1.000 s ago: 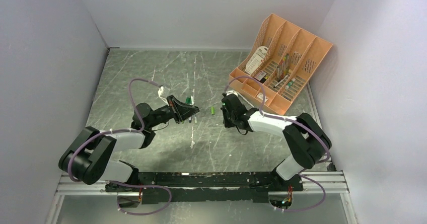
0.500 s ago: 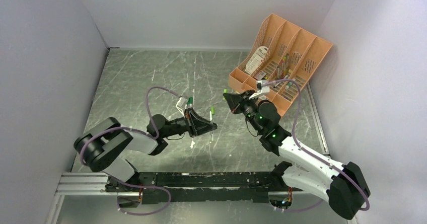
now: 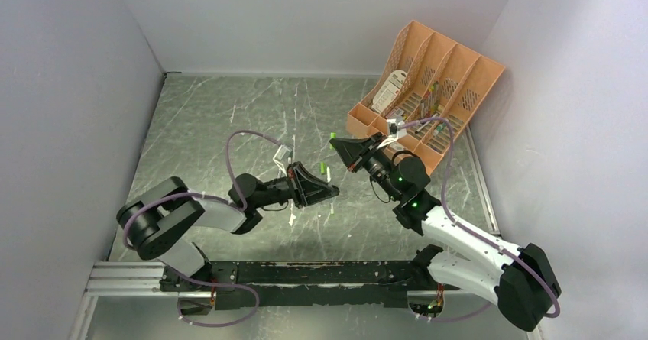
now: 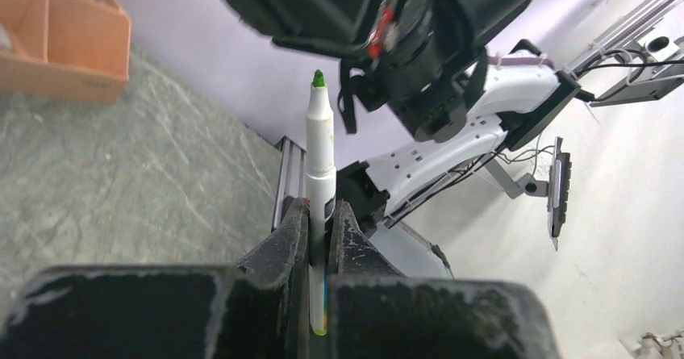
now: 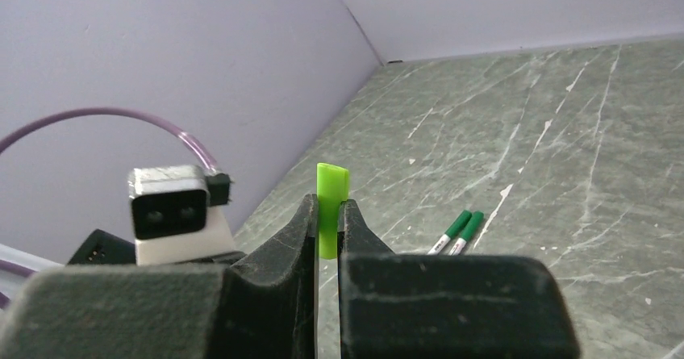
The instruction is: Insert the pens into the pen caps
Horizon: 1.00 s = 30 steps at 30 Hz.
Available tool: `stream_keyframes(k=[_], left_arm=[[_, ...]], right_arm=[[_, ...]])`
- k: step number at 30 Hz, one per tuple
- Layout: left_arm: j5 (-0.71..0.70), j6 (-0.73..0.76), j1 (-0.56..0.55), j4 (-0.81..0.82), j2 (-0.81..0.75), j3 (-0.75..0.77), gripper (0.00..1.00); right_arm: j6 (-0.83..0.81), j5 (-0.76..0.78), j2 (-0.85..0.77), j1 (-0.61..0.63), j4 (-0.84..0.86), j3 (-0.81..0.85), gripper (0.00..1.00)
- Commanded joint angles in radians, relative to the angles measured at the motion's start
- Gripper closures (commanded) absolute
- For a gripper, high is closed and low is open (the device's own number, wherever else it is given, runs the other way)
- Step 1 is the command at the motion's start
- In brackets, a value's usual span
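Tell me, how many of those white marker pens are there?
3. One pale grey-white plastic marker pen, uncapped, stands gripped in the left fingers. Two green-capped pens lie side by side on the grey marbled table. The orange plastic organizer may hide more.

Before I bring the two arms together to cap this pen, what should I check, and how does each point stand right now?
1. Pen grip: left end effector shut on the pen, tip bare: ok.
2. Cap grip: right end effector shut on the green cap: ok.
3. Cap's open end facing the tip: cannot tell.
4. Tip and cap lined up: not ok; the top view shows them apart and offset.
5. Spare items: two capped pens lie on the table, clear of both end effectors: ok.
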Motion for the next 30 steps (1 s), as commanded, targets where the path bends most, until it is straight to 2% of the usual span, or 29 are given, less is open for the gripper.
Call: stream_keyframes(k=[1,7,30], left_arm=[[-0.026,0.078,-0.008,0.042,-0.069,0.034,0.93],[-0.009,0.109,-0.006,0.001,-0.073,0.047,0.93],[0.03,0.06,-0.004,0.031,0.018,0.103,0.93]], right_arm=[[-0.001,-0.034,-0.042,-0.002,0.007,0.003,1.0],[0.014,-0.061,-0.085,0.001,0.019,-0.024,1.0],[-0.003,-0.104,-0.11,0.011,-0.015,-0.014,1.0]])
